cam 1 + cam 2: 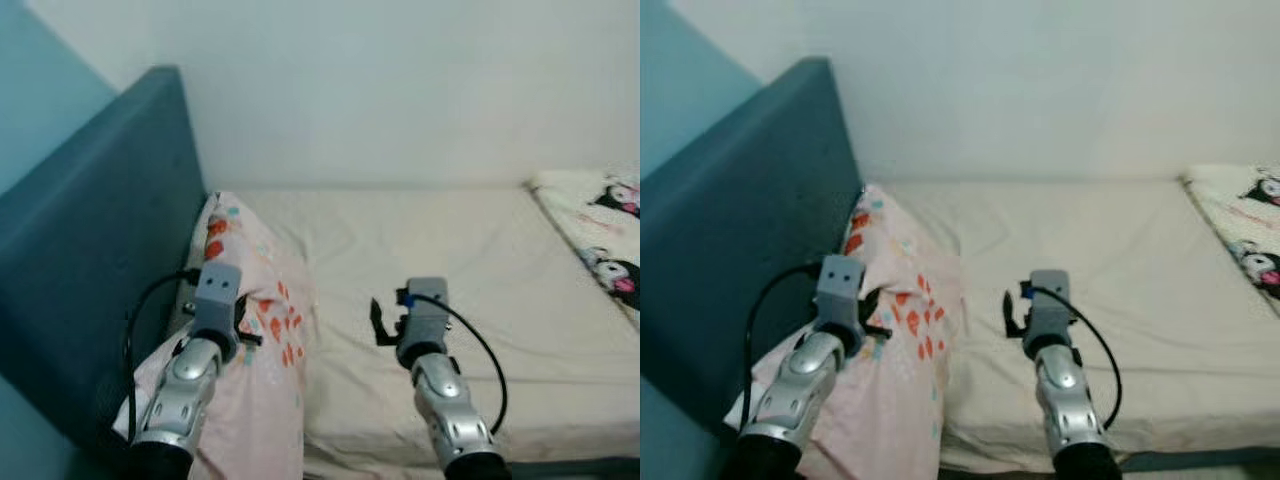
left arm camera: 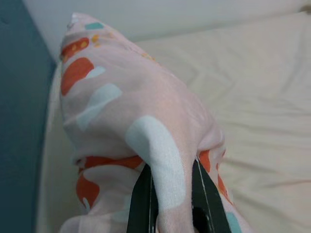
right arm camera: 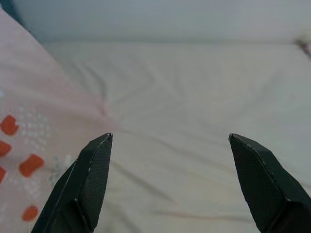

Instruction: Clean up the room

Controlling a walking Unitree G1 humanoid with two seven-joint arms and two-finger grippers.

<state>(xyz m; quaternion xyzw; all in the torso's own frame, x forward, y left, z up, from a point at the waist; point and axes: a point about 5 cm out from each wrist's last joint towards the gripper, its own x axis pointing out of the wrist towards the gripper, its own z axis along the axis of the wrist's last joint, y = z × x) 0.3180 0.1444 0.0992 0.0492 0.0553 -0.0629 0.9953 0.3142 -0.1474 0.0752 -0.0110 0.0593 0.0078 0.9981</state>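
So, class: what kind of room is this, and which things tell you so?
Most likely a bedroom: a bed with a cream sheet, a blue headboard and a patterned pillow, which the left gripper pinches.

One pillow (image 1: 262, 300), one headboard (image 1: 90, 230), one mattress (image 1: 440, 250), perhaps one cartoon blanket (image 1: 600, 235).

Two silver jointed arms are seen, each ended by a grey box-shaped wrist housing (image 1: 217, 283) and looped by a black cable (image 1: 478, 345).
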